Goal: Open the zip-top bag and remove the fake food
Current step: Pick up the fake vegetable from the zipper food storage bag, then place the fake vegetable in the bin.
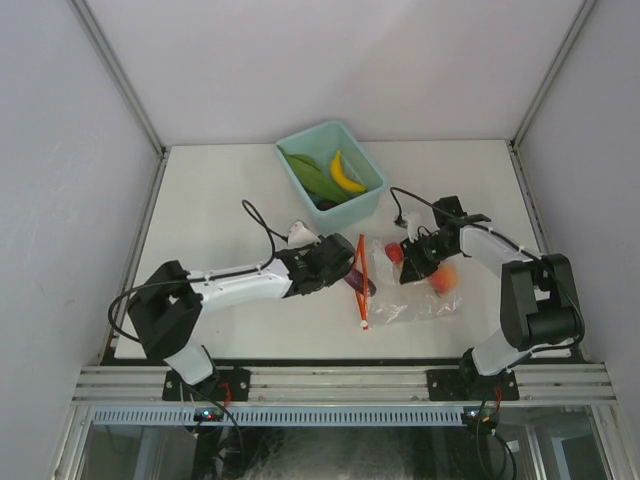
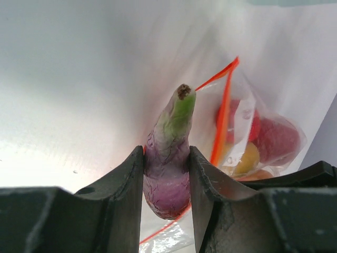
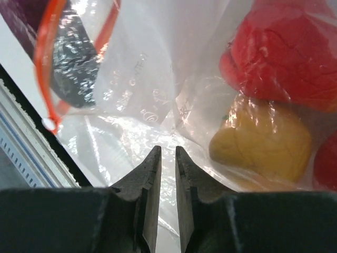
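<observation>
Left gripper (image 2: 166, 153) pinches the purple eggplant (image 2: 167, 182) between its jaws, stem up, at the red zipper of the zip-top bag (image 1: 412, 303). The bag lies on the table (image 1: 220, 200) in front of a teal bin (image 1: 365, 198). A red piece (image 3: 284, 58) and a yellow piece (image 3: 266, 139) sit inside the bag. Right gripper (image 3: 167, 153) has its jaws nearly pressed together on the bag's clear film.

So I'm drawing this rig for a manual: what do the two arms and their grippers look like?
Both arms match: the left arm and right arm have white tube links between chunky black joint housings. A thin black cable loops loose near each wrist. The left gripper and right gripper have matte charcoal fingers that taper to tips. No markings show.
</observation>
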Controlling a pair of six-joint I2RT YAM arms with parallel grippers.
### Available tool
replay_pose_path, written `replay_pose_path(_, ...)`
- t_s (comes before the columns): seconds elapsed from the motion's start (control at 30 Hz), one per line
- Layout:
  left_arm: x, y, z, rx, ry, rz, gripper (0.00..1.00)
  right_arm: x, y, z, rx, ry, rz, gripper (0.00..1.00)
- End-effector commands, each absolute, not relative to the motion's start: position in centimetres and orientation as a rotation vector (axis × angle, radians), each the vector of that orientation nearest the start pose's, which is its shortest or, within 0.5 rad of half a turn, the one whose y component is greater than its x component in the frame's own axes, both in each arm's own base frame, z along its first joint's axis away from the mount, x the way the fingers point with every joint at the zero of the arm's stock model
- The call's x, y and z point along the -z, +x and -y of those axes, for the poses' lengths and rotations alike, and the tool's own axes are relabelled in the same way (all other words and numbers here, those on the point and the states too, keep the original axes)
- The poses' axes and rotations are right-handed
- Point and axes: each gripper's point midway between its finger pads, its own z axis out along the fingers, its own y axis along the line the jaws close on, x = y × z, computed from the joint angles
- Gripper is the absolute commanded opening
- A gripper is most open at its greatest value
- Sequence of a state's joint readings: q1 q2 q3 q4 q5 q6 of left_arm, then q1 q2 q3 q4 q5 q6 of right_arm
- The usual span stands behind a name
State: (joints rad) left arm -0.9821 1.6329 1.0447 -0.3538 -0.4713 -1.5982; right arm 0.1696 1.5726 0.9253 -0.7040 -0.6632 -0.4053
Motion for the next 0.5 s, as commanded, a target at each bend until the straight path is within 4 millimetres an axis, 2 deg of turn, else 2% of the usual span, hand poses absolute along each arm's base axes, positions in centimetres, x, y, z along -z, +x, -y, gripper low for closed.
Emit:
replay_pose_path(0.0,-12.8,28.7,30.6,0.602,-0.824,-2.123,0.01,-8.6,25.5,-14.8,-0.947,-0.888,-2.423,0.18)
replay_pose_path(0.17,-14.1,28.7,29.0,0.603,-0.736,-2.049,0.00,-11.5,25.3,-15.4,-1.052,-0.875,-2.298,0.24)
replay_pose_path(0.33,-15.6,28.4,26.8,0.558,-0.623,-1.983,0.00,-15.3,24.6,-16.5,-1.169,-0.923,-2.137,0.32)
replay_pose_path(0.4,-16.3,28.2,26.0,0.556,-0.572,-1.952,0.00,-17.0,24.2,-17.2,-1.215,-0.960,-2.048,0.39)
replay_pose_path(0.47,-16.7,27.8,25.2,0.561,-0.523,-1.928,0.00,-18.7,23.6,-18.0,-1.253,-1.003,-1.949,0.51)
